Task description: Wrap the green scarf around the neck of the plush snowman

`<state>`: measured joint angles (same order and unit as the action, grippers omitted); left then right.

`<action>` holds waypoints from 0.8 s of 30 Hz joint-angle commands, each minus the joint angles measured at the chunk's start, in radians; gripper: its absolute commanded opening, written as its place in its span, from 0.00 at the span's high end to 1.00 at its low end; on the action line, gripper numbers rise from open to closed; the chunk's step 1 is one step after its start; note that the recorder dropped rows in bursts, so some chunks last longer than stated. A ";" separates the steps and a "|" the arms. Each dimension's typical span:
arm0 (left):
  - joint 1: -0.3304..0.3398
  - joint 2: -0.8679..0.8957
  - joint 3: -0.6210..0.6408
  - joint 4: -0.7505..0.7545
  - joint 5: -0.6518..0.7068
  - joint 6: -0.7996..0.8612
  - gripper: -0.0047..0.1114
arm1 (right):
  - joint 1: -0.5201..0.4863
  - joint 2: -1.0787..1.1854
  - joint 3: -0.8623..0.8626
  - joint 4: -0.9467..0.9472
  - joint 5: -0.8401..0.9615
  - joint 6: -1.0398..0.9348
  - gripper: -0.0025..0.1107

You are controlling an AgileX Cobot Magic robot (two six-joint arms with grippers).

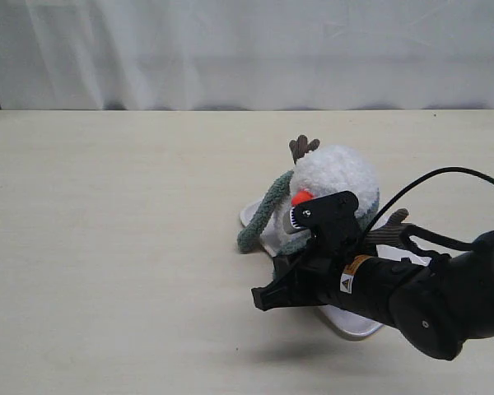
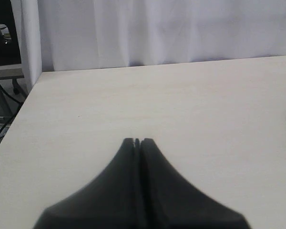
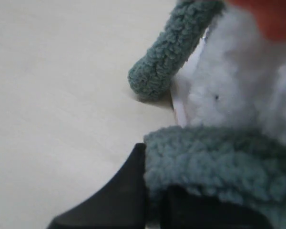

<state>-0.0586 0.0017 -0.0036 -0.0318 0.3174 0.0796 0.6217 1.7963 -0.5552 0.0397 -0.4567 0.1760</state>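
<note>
1. A white curtain (image 1: 247, 49) hangs behind a pale table (image 1: 107, 247). The snowman (image 1: 342, 173) lies right of the middle on a white board (image 1: 350, 325), with its orange nose (image 1: 301, 197) facing left.
2. One strand of the scarf (image 1: 267, 210) arcs down from the left side of the head. Its rounded end rests on the table just beside the board's edge. Another stretch crosses below the nose.
3. The right gripper (image 1: 261, 299) is clenched, low in front of the snowman. Its wrist view shows fleece bunched over and between the black fingers, so I judge it is grasping the scarf.
4. The left gripper (image 2: 137, 141) is pressed together on nothing, over bare table well apart from the plush.
5. The step in hand looks like the wrap itself, with the held stretch being led across the front. The arm hides the neck, so I cannot tell how far round the scarf sits.
6. The next move is to let go of the held stretch. The release must be gentle, because the light plush could roll or slide off the board.
7. The fleece is thick, fuzzy and dusty green. It should cling to the white pile but could bunch up.
</note>
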 commanded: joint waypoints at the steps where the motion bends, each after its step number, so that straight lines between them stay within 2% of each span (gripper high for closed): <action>1: 0.001 -0.002 0.004 -0.006 -0.009 0.001 0.96 | 0.006 0.023 -0.003 0.002 -0.051 0.004 0.94; 14: 0.001 -0.002 0.004 -0.006 -0.009 0.001 0.96 | 0.006 0.060 -0.003 -0.006 -0.096 0.003 0.94; 16: 0.001 -0.002 0.004 -0.006 -0.009 0.001 0.96 | 0.006 0.051 -0.003 -0.006 -0.094 -0.007 0.88; 21: 0.001 -0.002 0.004 -0.006 -0.009 0.001 0.96 | 0.006 -0.026 -0.003 -0.033 -0.038 -0.007 0.57; 24: 0.001 -0.002 0.004 -0.008 -0.009 0.001 0.96 | 0.006 -0.053 -0.003 -0.033 0.029 0.001 0.43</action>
<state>-0.0586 0.0017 -0.0036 -0.0318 0.3174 0.0796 0.6241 1.7628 -0.5557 0.0188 -0.4719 0.1742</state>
